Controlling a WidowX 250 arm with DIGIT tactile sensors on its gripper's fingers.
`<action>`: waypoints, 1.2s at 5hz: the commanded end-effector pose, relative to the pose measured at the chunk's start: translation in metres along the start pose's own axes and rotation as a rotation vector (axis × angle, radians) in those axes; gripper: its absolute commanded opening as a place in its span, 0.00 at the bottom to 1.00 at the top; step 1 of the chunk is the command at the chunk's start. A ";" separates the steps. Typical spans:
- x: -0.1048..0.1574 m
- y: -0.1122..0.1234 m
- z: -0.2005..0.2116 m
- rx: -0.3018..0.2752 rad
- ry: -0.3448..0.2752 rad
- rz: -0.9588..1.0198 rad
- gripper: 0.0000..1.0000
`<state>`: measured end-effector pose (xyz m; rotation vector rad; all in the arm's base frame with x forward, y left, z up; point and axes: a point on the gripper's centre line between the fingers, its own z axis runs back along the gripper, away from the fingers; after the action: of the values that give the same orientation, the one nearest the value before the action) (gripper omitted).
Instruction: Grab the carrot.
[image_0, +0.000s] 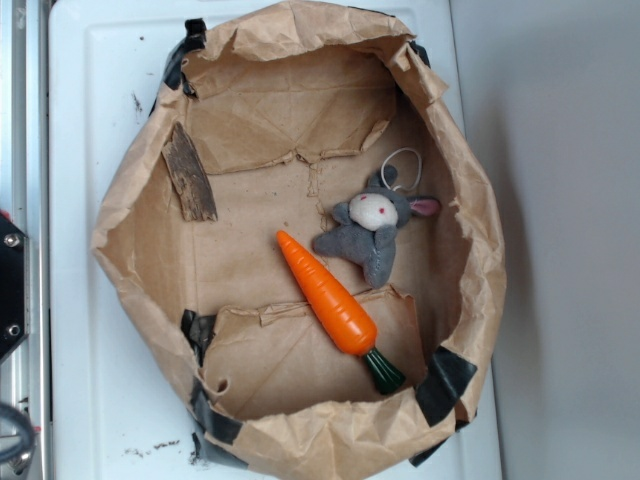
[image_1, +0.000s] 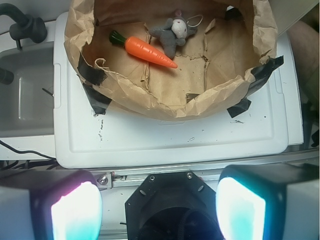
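Lying diagonal mid-frame in paper bag (image_0: 140, 215), carrot (image_0: 327, 293) tip just beside grey bunny (image_0: 372, 228). Jaws released, wide apart at wrist view bottom, gripper (image_1: 159, 210) well apart from carrot.

Inside one brown paper bag (image_0: 130, 230) on one white plastic lid (image_0: 90, 100) lie one orange toy carrot (image_0: 325, 293), one grey plush bunny (image_0: 372, 228) and one piece of bark (image_0: 190, 172).
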<state>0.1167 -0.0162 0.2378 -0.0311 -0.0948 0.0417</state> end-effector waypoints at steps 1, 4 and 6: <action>0.000 0.000 0.000 0.000 0.000 0.000 1.00; 0.116 -0.022 -0.031 0.044 0.046 -0.311 1.00; 0.116 -0.022 -0.031 0.044 0.046 -0.311 1.00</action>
<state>0.2353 -0.0329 0.2047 0.0305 -0.0129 -0.2827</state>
